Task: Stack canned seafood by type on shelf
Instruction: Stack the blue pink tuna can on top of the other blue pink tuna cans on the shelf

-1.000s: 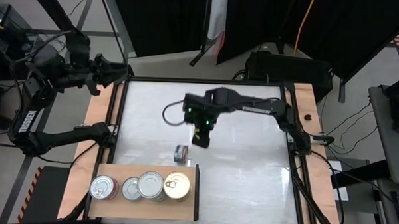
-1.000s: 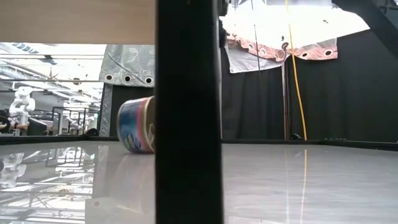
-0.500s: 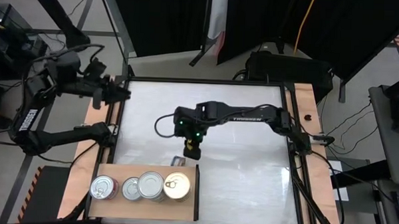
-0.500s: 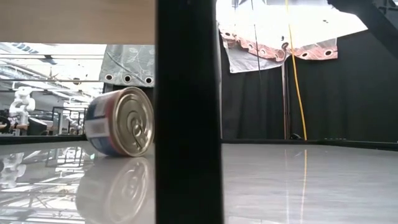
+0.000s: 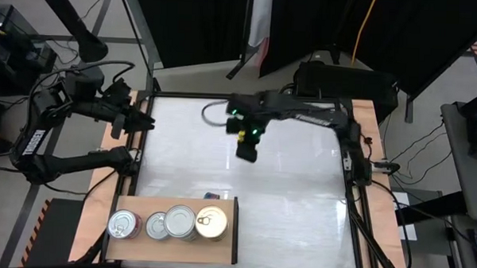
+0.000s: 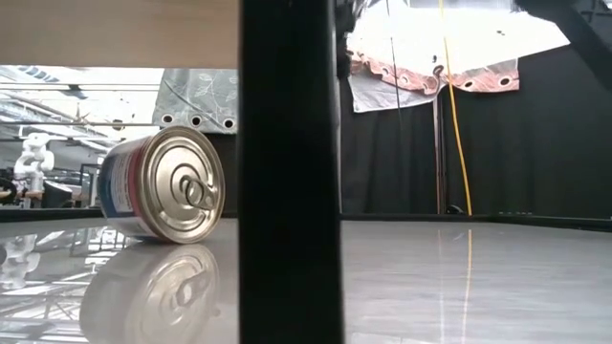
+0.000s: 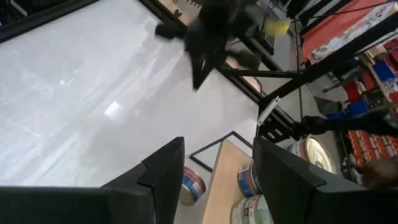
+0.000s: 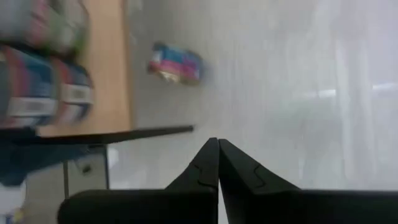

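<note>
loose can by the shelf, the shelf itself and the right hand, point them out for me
loose can [image 6: 167,186], low view, on its silver pull-tab lid
shelf [image 5: 140,204], high view, on bare wood behind the cans
right hand [image 5: 246,152], high view, at the shut fingertips above the table

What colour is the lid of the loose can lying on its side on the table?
Silver, with a pull tab; the can shows best in the low view.

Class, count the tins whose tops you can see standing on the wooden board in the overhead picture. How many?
4, in a row along the board: silver-lidded tins, then a gold-lidded one. Stacked tins beneath may be hidden.
</note>
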Available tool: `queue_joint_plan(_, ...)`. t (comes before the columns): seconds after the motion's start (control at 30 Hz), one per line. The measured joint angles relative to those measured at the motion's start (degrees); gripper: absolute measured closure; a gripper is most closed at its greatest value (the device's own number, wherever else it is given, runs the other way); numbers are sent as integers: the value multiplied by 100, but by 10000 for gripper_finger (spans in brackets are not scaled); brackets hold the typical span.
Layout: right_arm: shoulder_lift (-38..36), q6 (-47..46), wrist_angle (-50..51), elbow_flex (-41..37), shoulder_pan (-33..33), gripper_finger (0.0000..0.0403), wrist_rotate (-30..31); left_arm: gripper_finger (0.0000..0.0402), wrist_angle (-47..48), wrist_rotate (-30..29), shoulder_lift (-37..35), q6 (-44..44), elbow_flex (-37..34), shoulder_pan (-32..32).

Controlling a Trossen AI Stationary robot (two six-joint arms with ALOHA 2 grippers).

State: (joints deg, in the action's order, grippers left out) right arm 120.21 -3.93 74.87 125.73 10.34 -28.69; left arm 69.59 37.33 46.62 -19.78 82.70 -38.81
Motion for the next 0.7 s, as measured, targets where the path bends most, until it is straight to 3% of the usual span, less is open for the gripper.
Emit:
queue_joint_plan(0.1,-478,-233,18,9,99,403,64,210,18,0,7,74,0,0)
queue_joint_plan(0.4,-1885,-803,105,9,-139,403,1307,210,60,-5,181,402,-93,0)
queue_joint_plan(0.7,-2518,-936,542,9,53,403,1545,210,38,-5,207,911,-584,0)
